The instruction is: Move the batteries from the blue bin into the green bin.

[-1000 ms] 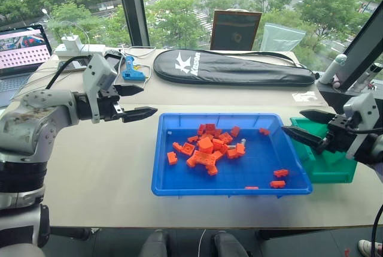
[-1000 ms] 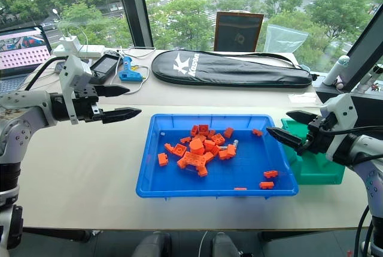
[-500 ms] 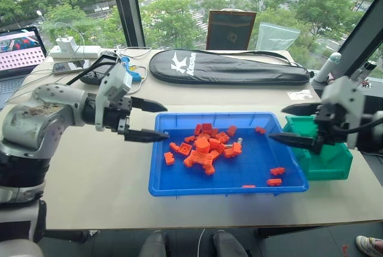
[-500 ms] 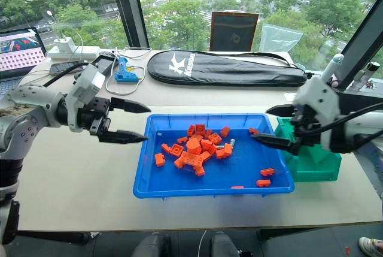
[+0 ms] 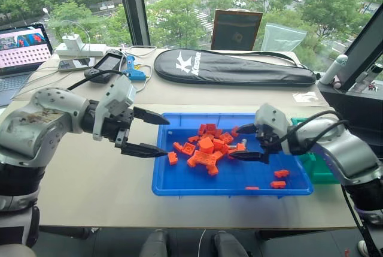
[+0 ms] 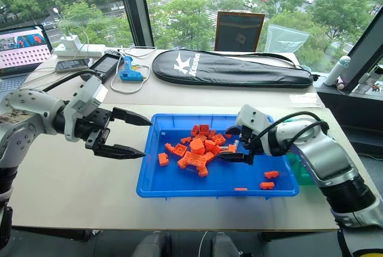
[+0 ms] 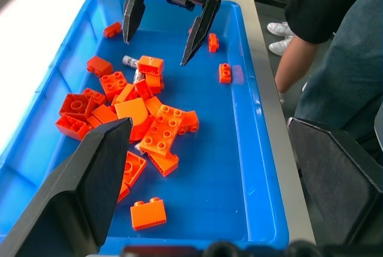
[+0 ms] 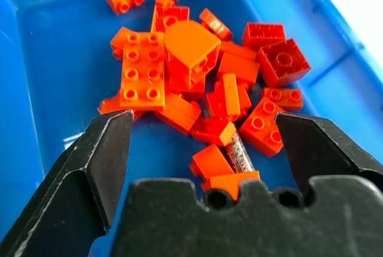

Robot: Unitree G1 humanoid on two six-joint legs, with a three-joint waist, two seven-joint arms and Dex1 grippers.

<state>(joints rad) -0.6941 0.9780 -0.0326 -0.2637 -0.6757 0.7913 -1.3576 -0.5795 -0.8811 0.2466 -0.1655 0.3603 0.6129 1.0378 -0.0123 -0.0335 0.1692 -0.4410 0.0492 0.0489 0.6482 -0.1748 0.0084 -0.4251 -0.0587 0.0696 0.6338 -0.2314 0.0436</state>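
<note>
beyond the window, green trees and a street are showing behind the pale table (image 5: 102, 179), where the blue bin (image 5: 179, 185) is sitting. batteries are lying in it, half buried among the orange bricks (image 5: 206, 148), on the heap's edge nearest the green bin (image 5: 320, 170), which is standing just beside the blue bin's right end. the right gripper (image 5: 246, 143) is hanging over that edge with its fingers spread wide, gripping nothing. the left gripper (image 5: 151, 134) is waiting over the bin's left rim, likewise spread and bare. this looks like the reaching step; next, the right gripper is needing to lower astride a battery without catching bricks.
</note>
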